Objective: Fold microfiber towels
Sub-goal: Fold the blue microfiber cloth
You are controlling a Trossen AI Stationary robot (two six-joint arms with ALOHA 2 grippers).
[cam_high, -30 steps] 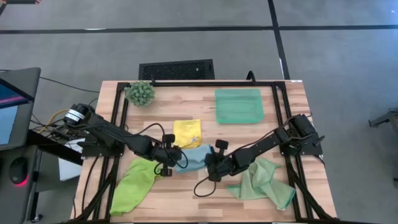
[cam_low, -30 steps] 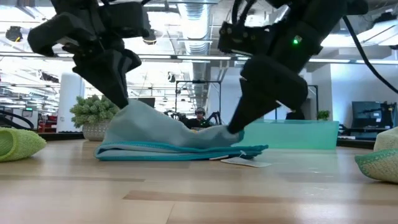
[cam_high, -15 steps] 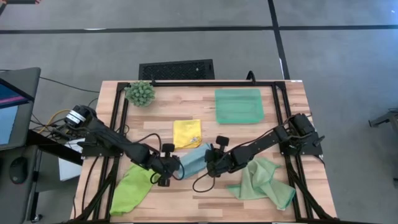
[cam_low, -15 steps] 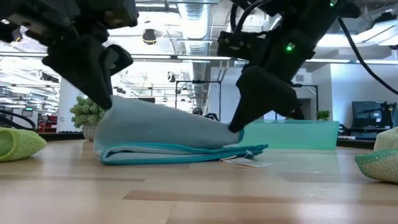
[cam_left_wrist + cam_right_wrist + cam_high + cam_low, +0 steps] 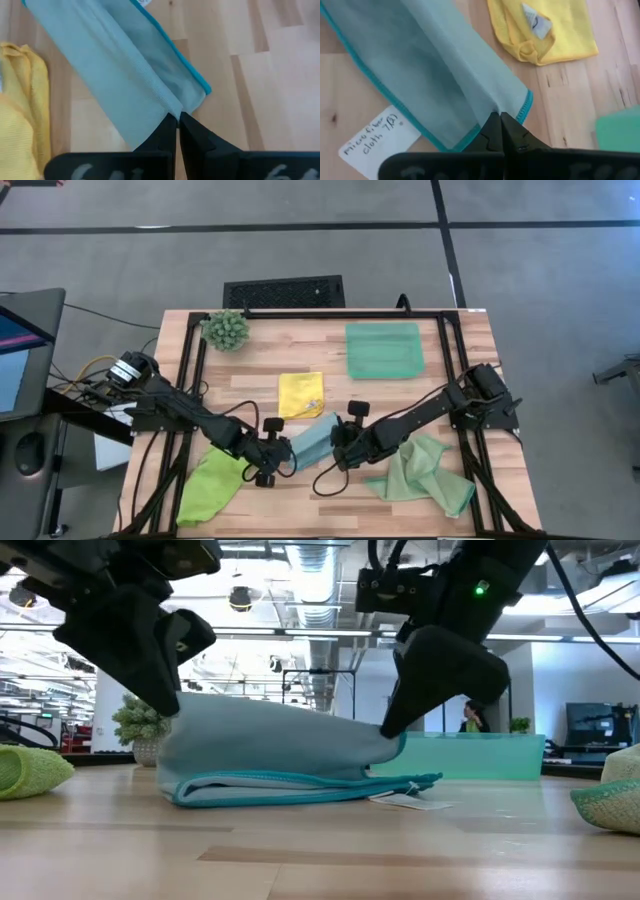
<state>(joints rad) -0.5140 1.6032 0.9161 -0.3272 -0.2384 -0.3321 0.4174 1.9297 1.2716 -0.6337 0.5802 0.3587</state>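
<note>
The light blue towel (image 5: 314, 436) lies near the table's middle, folded over itself. Its lower layers (image 5: 300, 786) rest on the wood and its upper layer (image 5: 280, 735) is held up between both grippers. My left gripper (image 5: 284, 453) is shut on the towel's left end, and my right gripper (image 5: 337, 450) is shut on its right end. The yellow towel (image 5: 301, 394) lies just beyond, the lime green towel (image 5: 211, 485) at the near left and the sage towel (image 5: 421, 473) at the near right. My left gripper pinches the raised upper layer at its left end (image 5: 169, 108) between its two fingers, slanting down from above. How many layers it holds I cannot tell. The held part stands clear of the table; the rest lies on the wood. My right gripper pinches the towel's corner beside the teal hem (image 5: 514, 107) between its two fingers, slanting down from above. That corner is lifted, and the cloth runs from it smoothly to the left gripper (image 5: 168, 700).
A teal tray (image 5: 384, 350) stands at the far right and a small spiky plant (image 5: 226, 330) at the far left. A white handwritten label (image 5: 374, 136) lies on the wood by the towel's right end. Black frame rails (image 5: 188, 380) run along the table's sides.
My left gripper has gone toward the table's near edge, taking its end of the blue towel's upper layer with it. That layer, which sagged between the grippers, now spans them smoothly, while the lower layers stay on the table.
</note>
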